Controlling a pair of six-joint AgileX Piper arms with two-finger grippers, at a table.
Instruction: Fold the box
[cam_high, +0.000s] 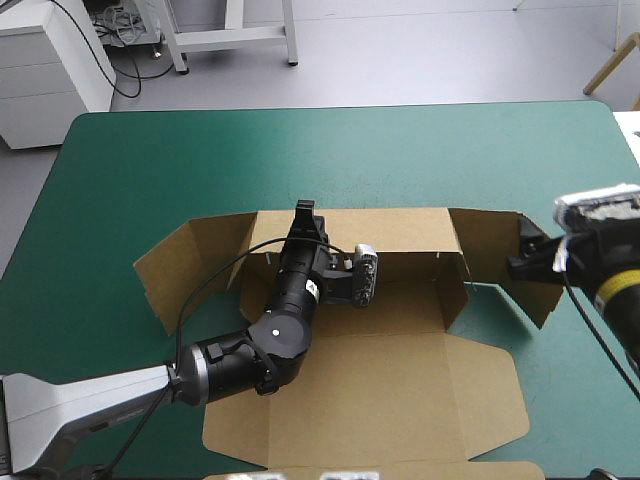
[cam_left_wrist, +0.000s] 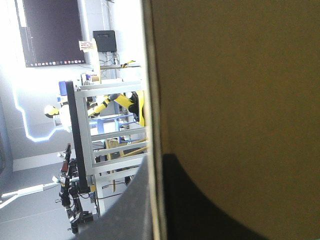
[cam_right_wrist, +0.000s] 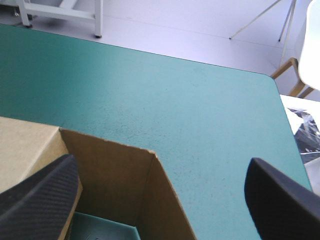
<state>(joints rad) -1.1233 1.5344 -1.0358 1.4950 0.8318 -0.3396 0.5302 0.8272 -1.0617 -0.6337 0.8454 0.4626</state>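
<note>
lying flat nearest, the lid of the brown cut-board box (cam_high: 400, 390) is sitting mid teal-green table cover (cam_high: 150, 170); back wall is standing, end flaps half raised. black-finned left gripper (cam_high: 303, 215) is clamping that wall; right gripper (cam_high: 525, 252) is gaping beside the right flap. tucking looks undone.

Right gripper (cam_right_wrist: 160, 167): black fingers (cam_right_wrist: 40, 200) stand wide apart. Brown box (cam_right_wrist: 110, 175): raised walls meet in a corner between them. One finger overlaps a wall edge, the other sits over bare teal-green worktop (cam_right_wrist: 150, 95).

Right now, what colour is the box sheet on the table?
The box is plain brown; the high view shows it best.
</note>
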